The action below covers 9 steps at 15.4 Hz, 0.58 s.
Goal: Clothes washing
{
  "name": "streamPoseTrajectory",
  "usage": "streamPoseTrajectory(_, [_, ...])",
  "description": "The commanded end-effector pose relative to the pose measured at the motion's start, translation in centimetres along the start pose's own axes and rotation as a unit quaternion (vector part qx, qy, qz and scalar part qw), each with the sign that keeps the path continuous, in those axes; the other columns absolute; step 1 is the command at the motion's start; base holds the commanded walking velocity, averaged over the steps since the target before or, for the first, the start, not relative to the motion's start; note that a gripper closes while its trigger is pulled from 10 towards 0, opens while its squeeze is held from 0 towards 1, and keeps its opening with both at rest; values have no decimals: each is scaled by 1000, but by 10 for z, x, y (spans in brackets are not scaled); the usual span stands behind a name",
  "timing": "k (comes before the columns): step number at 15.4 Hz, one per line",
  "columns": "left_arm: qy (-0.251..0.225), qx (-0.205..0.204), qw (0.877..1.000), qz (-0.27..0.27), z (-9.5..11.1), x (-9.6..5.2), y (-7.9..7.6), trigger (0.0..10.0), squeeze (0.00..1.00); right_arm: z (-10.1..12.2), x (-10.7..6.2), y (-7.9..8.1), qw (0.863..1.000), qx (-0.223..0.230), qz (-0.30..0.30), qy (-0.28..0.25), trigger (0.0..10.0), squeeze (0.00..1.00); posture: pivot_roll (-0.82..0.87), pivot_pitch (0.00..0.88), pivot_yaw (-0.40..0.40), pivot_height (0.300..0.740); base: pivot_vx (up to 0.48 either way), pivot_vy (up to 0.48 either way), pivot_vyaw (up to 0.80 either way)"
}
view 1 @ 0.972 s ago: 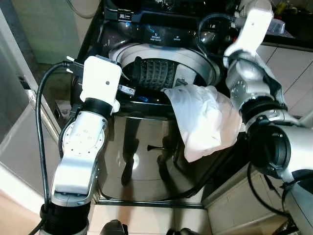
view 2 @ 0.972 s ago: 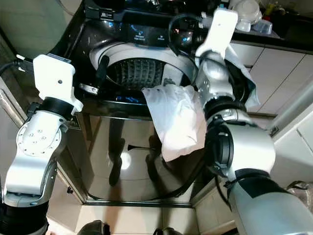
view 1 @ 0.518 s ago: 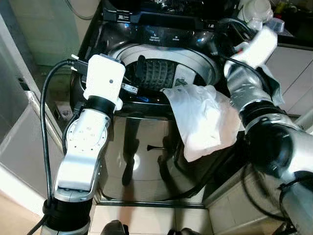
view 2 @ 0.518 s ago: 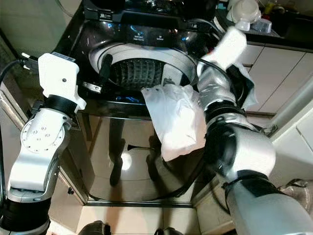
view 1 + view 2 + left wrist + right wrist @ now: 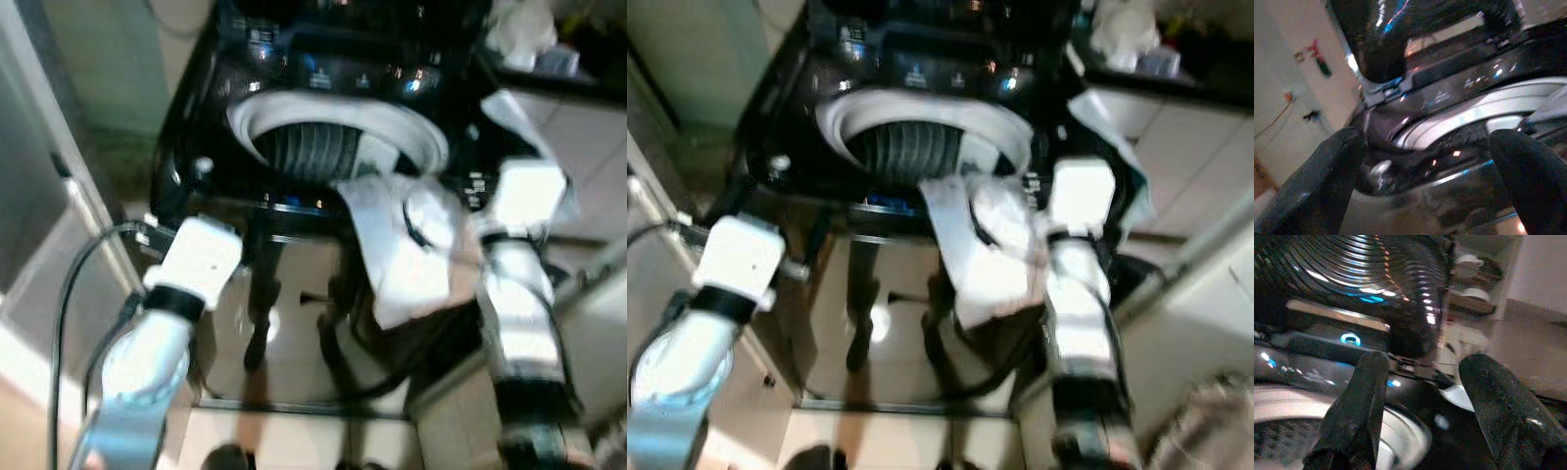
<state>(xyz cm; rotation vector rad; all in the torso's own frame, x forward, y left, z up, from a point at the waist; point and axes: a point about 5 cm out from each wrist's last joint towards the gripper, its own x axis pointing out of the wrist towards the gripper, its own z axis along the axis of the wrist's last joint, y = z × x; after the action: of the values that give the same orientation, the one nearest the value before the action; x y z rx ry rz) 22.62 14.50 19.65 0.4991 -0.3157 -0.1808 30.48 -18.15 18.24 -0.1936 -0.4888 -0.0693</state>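
Note:
A black top-loading washing machine (image 5: 294,88) stands before me with its lid up and its ribbed drum (image 5: 318,152) open. A white garment (image 5: 397,245) hangs over the front rim and down the shiny front panel. My left arm (image 5: 191,269) is low at the washer's front left corner. In the left wrist view my left gripper (image 5: 1425,142) is open and holds nothing, looking at the drum rim. My right arm (image 5: 524,201) is beside the garment at the front right. My right gripper (image 5: 1422,362) is open and holds nothing, facing the lit control panel (image 5: 1352,340). Both eye views are blurred.
A counter with white dishes (image 5: 519,29) and white cabinet fronts (image 5: 588,137) stand to the right of the washer. A pale wall or door panel (image 5: 39,245) closes the left side. A black cable (image 5: 73,304) loops beside my left arm.
Both arms have dropped away from the drum opening, the right one from above the control panel to the washer's front right. The garment still hangs over the rim. The picture has blurred.

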Motion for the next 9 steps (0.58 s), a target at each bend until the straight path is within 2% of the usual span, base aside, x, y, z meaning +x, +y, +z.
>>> streamPoseTrajectory(1, [-30,-1,999,-17,14,-2,-4,10000,0,14,-8,-7,999,-26,17,-24,10000,0,46,58,-95,740,0,0,0])
streamPoseTrajectory(2, [-24,-24,999,-19,13,-4,-7,10000,0,4,-37,-9,998,-35,45,19,10000,0,40,52,-89,740,0,0,0])
streamPoseTrajectory(3, [-11,-46,999,-11,9,-2,-11,10000,0,-16,-52,4,993,3,78,93,10000,0,35,49,-87,740,0,0,0])
streamPoseTrajectory(4, [-5,-59,998,7,8,1,-10,10000,0,-32,-57,7,987,42,65,144,10000,0,43,53,-82,740,0,0,0])
streamPoseTrajectory(5, [-1,-69,997,40,7,7,-4,10000,0,-51,-51,23,974,78,86,195,10000,0,61,101,-71,740,0,0,0])
streamPoseTrajectory(6, [-2,-72,996,53,9,8,4,10000,0,-56,-46,29,974,72,93,196,10000,0,89,168,-45,740,0,0,0])
streamPoseTrajectory(7, [3,-73,996,52,9,5,8,10000,0,-60,-46,34,973,64,95,201,10000,0,101,195,-31,740,0,0,0])
streamPoseTrajectory(9, [40,-83,995,26,11,-15,9,10000,0,-86,-54,55,960,70,97,252,10000,0,172,283,30,740,0,0,0])
